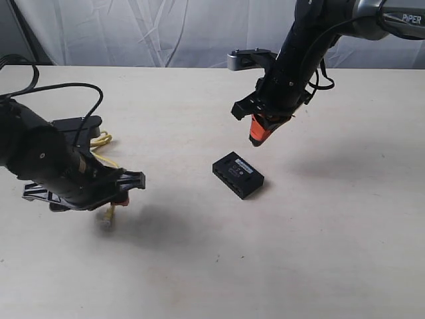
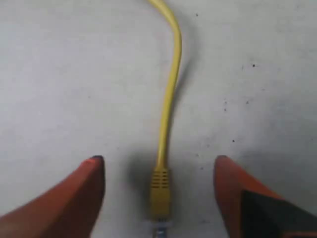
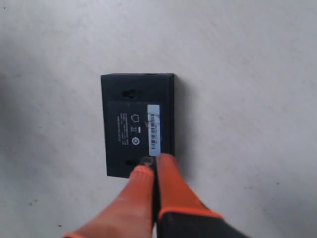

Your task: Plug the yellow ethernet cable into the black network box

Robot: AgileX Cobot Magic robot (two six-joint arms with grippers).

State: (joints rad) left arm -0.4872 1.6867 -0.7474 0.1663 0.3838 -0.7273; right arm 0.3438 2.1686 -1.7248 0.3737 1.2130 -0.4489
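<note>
The yellow ethernet cable (image 1: 101,141) lies on the table at the left, and its plug end (image 1: 106,218) pokes out from under my left gripper (image 1: 116,197). In the left wrist view the cable (image 2: 169,99) runs straight between the orange fingers (image 2: 74,196), and its yellow boot and clear plug (image 2: 160,191) rest on the table untouched. My left gripper (image 2: 159,159) is open around the plug. The black network box (image 1: 238,174) lies flat mid-table with its ports facing the camera. My right gripper (image 1: 259,136) hangs above it, shut and empty, its tips (image 3: 154,163) over the box (image 3: 129,124) near the white label.
The black flat part (image 1: 76,123) by the cable bundle at the far left is part of my left wrist. A white curtain (image 1: 166,26) closes off the back of the pale table (image 1: 299,252). Thick black robot cables (image 1: 66,90) arc over the left arm.
</note>
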